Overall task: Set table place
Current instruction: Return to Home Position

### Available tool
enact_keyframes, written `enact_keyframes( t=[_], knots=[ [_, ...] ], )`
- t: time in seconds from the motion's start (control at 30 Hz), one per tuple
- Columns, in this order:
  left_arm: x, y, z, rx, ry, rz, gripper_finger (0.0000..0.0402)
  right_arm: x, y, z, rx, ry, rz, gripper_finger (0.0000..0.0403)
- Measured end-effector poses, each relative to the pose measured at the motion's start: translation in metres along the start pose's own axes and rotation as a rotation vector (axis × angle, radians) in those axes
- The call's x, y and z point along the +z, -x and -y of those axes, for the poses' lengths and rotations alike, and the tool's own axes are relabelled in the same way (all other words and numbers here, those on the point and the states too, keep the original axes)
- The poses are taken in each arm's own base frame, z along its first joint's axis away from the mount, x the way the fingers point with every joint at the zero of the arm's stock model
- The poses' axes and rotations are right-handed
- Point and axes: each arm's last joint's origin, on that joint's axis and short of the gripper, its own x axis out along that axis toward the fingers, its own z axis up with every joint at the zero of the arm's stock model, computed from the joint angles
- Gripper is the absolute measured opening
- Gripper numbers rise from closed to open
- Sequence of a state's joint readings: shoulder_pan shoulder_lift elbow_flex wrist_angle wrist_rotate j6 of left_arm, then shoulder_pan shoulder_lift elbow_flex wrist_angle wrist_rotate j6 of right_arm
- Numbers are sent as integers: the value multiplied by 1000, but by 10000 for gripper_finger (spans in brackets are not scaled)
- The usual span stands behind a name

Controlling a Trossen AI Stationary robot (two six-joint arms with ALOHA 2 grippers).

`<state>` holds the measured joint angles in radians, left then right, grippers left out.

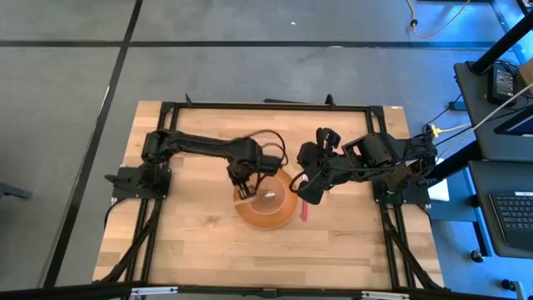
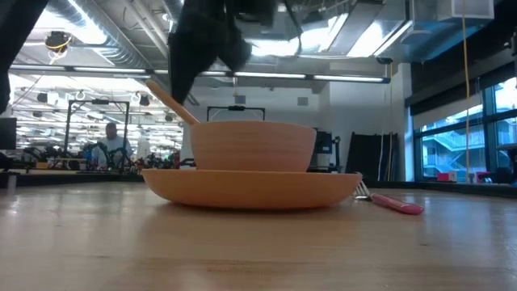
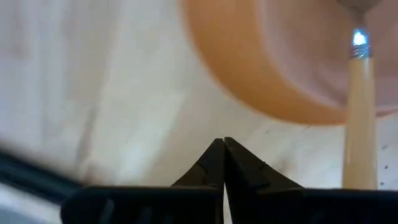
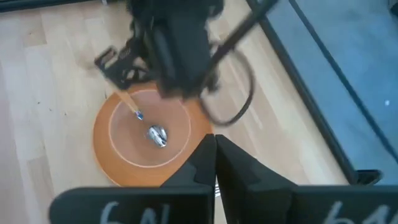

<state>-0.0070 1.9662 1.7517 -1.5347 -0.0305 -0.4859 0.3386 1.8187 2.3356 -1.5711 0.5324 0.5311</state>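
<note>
While left gripper [image 3: 222, 142] and right gripper [image 4: 215, 138] hover w/ jaws closed, empty, left could clip spoon [image 3: 359, 124] handle, tipping bowl [image 2: 252, 145] imo.

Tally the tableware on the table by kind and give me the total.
orange plate: 1
pale-orange bowl: 1
wooden-handled spoon: 1
red-handled fork: 1
Total: 4
</note>
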Motion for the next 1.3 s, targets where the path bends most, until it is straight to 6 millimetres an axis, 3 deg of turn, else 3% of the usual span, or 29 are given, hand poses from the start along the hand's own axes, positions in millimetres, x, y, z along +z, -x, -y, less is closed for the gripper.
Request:
enact_keyframes(
  t=[0.13, 0.27, 0.43, 0.57, 0.73, 0.87, 1.03, 1.3],
  knots=[
    [-12, 39, -18, -32, 82, 106, 0, 0, 0, 0, -40, 38, 24, 12],
    [-38, 92, -35, -101, 153, 331, 0, 0, 1, -1, -25, 89, 17, 12],
    [-86, 158, -60, -105, 231, 674, 0, -2, 1, -4, 76, 91, -37, 12],
    [-132, 192, -79, -126, 261, 881, 0, -2, 7, 2, 61, 68, -13, 12],
    [-185, 211, -98, -88, 294, 1082, 0, -5, 35, 26, 91, 8, 47, 12],
    [-213, 217, -111, -162, 280, 1127, 0, -13, 66, 49, 130, -42, 115, 12],
    [-232, 219, -121, -195, 239, 1160, 0, -26, 101, 78, 172, -89, 199, 12],
    [-246, 220, -131, -201, 219, 1193, 0, -44, 135, 103, 257, -86, 286, 12]
  ],
)
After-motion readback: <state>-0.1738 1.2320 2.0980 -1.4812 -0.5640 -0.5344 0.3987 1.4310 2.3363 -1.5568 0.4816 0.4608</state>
